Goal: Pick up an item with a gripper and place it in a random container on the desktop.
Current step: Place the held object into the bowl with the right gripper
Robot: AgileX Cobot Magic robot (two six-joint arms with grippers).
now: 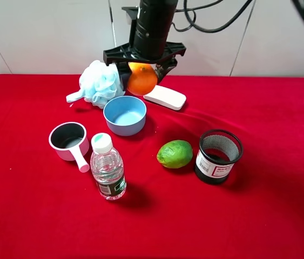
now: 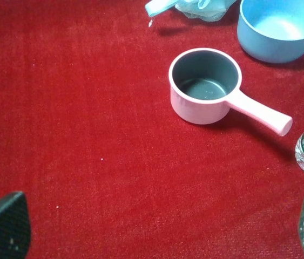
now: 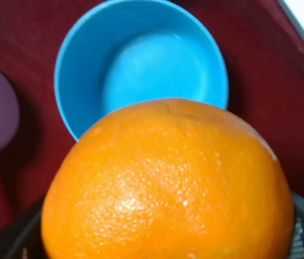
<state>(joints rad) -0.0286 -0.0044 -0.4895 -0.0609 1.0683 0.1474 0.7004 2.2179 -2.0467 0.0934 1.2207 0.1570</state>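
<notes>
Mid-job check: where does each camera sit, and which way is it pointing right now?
Exterior high: mounted high, facing down over the red cloth; shows the right arm and right hand holding the orange near the blue bowl.
Left wrist: behind the left hand, looking down at the white pot; only its open tips show, at two corners.
Right wrist: looks down past the orange into the bowl; hand barely shows.
All three share the bowl.

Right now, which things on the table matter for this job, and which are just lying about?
Job: orange, in the right pincer; blue bowl.
Lying about: lime, mesh cup, handled pot, water bottle, bath puff, white block.
</notes>
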